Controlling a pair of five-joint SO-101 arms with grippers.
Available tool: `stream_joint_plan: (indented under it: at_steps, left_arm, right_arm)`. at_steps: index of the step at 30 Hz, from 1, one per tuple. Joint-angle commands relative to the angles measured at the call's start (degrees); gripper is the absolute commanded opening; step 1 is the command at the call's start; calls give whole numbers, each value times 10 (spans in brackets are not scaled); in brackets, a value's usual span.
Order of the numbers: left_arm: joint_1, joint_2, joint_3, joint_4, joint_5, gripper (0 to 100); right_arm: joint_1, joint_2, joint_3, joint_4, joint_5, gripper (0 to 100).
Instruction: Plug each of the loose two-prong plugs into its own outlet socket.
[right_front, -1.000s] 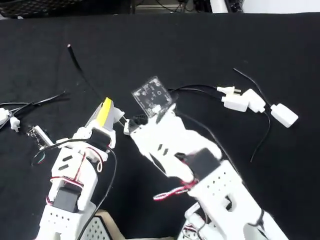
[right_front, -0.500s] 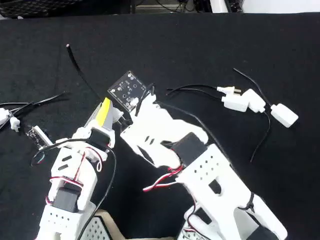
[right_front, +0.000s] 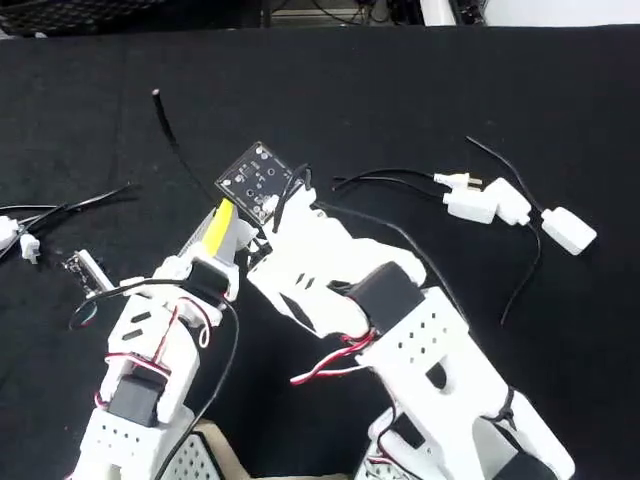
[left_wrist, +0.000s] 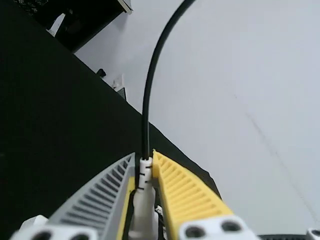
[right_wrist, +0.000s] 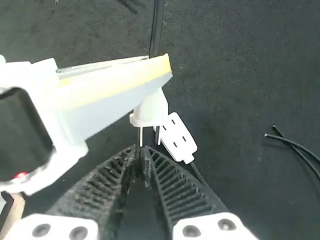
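Note:
My left gripper is shut on a white two-prong plug, and the plug's black cord rises out between the yellow and grey fingers. From the right wrist view that plug hangs from the left gripper with its prongs pointing at my right gripper. The right gripper's black fingers are pressed together. A small white outlet socket sits just beside their tips, and its cord runs under one finger. In the high view both arms meet left of centre, the left gripper beside the right arm's wrist board.
Four white plug and socket bodies with thin black cords lie at the right of the black table. Small white parts and loose wires lie at the left edge. The held cord trails toward the back left.
The right arm has swung left until its wrist sits against the left gripper. The left arm edged forward and right, and the cord's free end shifted right.

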Motion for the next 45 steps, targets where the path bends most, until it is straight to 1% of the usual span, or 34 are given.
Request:
stream_joint_plan:
  at_steps: [1,4,8,15,19,22,27,31,34,36,38,40,42,45]
  left_arm:
    - [6,-10,-41,1,3,30]
    - [19,-10,-56,1,7,30]
    - [23,-10,-58,1,28,30]
    - [23,-10,-47,-4,23,30]
    - [22,-10,-57,-3,24,30]
    - [-5,-10,-52,-1,24,30]
    - [-31,-10,-36,0,25,30]
    - [-29,-9,-28,0,25,30]
    - [-31,-9,-21,-2,15,30]
    - [-28,-9,-19,-2,-21,30]
    - [-23,-9,-21,-1,-61,30]
    - [-9,-9,-25,-4,-84,30]
    - [9,-10,-36,0,-92,30]
    - [18,-10,-47,0,-93,30]
  right_arm:
    - [24,0,-39,2,3,11]
    - [53,1,-51,2,3,11]
    - [57,1,-51,0,3,11]
    - [49,-2,-52,15,11,11]
    - [46,-1,-48,19,50,11]
    - [93,1,-51,17,39,11]
    - [180,5,-51,-7,-28,11]
    - [199,62,-76,5,-33,14]
    - [198,142,-112,33,4,30]
    - [200,193,-125,34,30,31]
    - [203,236,-125,23,41,31]
    - [206,269,-117,11,44,31]
    - [204,281,-109,7,64,33]
    - [189,269,-87,9,105,35]
